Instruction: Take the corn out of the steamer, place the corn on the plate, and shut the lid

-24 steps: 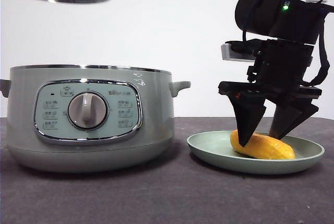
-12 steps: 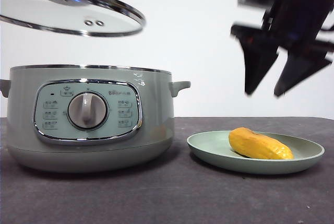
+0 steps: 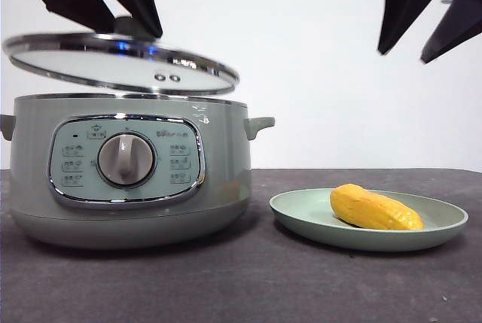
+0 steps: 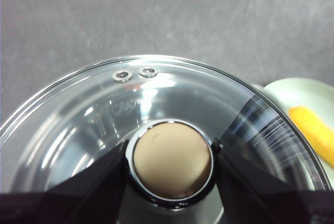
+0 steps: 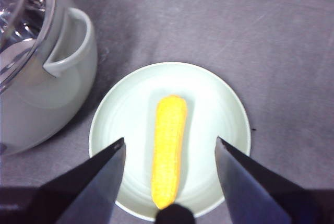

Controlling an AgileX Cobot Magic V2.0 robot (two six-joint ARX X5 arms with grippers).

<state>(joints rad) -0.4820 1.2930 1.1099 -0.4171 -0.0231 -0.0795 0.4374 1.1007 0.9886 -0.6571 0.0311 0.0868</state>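
Observation:
The corn lies on the pale-green plate to the right of the steamer; the right wrist view shows the corn lying along the middle of the plate. My right gripper is open and empty, high above the plate. My left gripper is shut on the knob of the glass lid, which hangs slightly tilted just above the steamer's rim. The inside of the steamer is hidden.
The steamer's side handle sticks out towards the plate, with a narrow gap between them. Dark grey tabletop lies in front of both.
My right gripper let go of the corn and rose high above the plate. My left gripper brought the lid down and rightward to just over the steamer.

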